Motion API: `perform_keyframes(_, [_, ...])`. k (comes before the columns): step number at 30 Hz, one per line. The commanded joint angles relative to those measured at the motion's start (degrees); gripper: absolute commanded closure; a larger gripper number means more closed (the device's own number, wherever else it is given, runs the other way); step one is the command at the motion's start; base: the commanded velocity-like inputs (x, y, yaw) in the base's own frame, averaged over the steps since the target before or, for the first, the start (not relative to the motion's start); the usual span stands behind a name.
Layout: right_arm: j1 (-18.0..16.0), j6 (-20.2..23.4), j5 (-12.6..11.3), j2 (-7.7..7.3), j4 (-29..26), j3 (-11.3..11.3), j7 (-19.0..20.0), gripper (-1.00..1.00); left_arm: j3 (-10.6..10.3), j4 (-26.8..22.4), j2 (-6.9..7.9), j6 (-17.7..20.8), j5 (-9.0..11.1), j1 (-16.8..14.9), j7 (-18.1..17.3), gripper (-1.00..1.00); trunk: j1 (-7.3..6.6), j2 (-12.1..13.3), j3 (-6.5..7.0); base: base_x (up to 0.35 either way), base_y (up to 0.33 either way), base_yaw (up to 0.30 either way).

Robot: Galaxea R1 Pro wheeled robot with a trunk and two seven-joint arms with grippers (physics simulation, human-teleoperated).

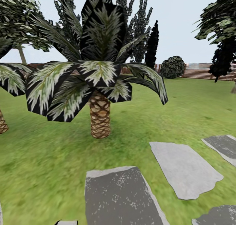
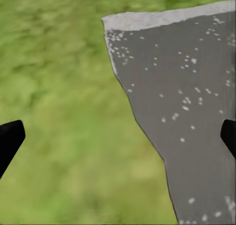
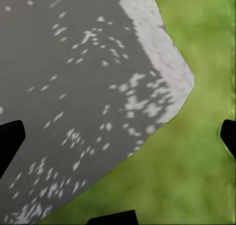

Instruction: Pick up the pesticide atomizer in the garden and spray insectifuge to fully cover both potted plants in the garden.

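I'm facing a scaly-trunked palm tree (image 1: 100,118) on green lawn (image 1: 39,159); grey mottled paving slabs (image 1: 119,198) lie nearer than it. Both jaws spread apart, empty.

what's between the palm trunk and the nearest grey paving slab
Only bare lawn lies between the palm trunk and the paving slab, in the head view.

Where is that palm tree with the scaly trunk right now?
In the head view the palm tree stands on the lawn left of centre, just beyond the nearest grey stepping stone, with the wooden fence far behind.
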Motion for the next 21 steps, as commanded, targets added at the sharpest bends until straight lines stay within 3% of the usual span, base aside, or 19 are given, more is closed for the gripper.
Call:
perform_keyframes(1, [0.0, 0.0, 0.0, 0.01, 0.0, 0.0, -0.1, -1.00, 0.0, 0.0, 0.00, -0.2, 0.0, 0.0, 0.0, -1.00, 0.02, 0.0, -0.05, 0.272, -0.229, -0.275])
perform_keyframes(21, [0.0, 0.0, 0.0, 0.01, 0.0, 0.0, -0.1, -1.00, 0.0, 0.0, 0.00, -0.2, 0.0, 0.0, 0.0, -1.00, 0.02, 0.0, -0.05, 0.272, -0.229, -0.275])
